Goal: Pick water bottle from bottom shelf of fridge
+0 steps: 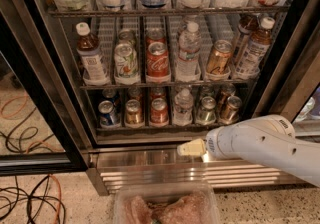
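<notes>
Progress looks early: the small clear ribbed plastic water bottle with a white screw cap [183, 107] stands upright in its lane on the bottom shelf, the lowest metal wire rack with a thin steel front rail [145, 129], inside the tall black-framed drinks fridge [47, 88]. Nothing has been lifted out. Judging by this, the approach is under way, while the reach into the rack, the grasp and the withdrawal are all left to do.

Just left of the water bottle sits a red drink can [159, 112]; just right of it sits a silvery can [205, 111], so the lane is tight on both sides.

The cream-tipped gripper [191, 148] hangs below the water bottle and slightly right of it, outside the rack, in front of the ribbed stainless-steel base panel [140, 160]. It touches nothing and holds nothing. Whether it is spread or pressed together cannot be told. The bulky white arm [265, 148] trails off below and right of the water bottle.
</notes>
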Motion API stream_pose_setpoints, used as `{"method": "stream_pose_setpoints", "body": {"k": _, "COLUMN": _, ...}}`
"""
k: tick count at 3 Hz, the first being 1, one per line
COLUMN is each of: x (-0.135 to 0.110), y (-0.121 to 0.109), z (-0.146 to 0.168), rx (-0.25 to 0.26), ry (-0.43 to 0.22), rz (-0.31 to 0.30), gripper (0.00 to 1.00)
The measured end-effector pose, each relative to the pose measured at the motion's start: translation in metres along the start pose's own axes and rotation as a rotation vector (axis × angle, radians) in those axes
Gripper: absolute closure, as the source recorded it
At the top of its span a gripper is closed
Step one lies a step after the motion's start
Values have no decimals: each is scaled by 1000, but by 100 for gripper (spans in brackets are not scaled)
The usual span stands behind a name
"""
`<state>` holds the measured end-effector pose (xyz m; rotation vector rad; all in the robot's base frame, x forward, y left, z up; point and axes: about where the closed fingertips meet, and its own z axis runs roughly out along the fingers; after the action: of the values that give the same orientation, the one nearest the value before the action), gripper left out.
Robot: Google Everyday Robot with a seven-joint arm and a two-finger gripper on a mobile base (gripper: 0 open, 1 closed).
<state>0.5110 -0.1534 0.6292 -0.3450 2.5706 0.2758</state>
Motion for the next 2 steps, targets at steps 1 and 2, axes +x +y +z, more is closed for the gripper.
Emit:
{"method": "stream_pose_setpoints", "body": {"k": 1, "x": -28, "y": 8, "z": 13, "rx": -36, "ry": -64, "rz": 13, "gripper": 0}}
{"method": "stream_pose_setpoints", "body": {"k": 2, "x": -30, "y": 8, "z": 14, "rx": -39, "ry": -66, "rz": 14, "gripper": 0}}
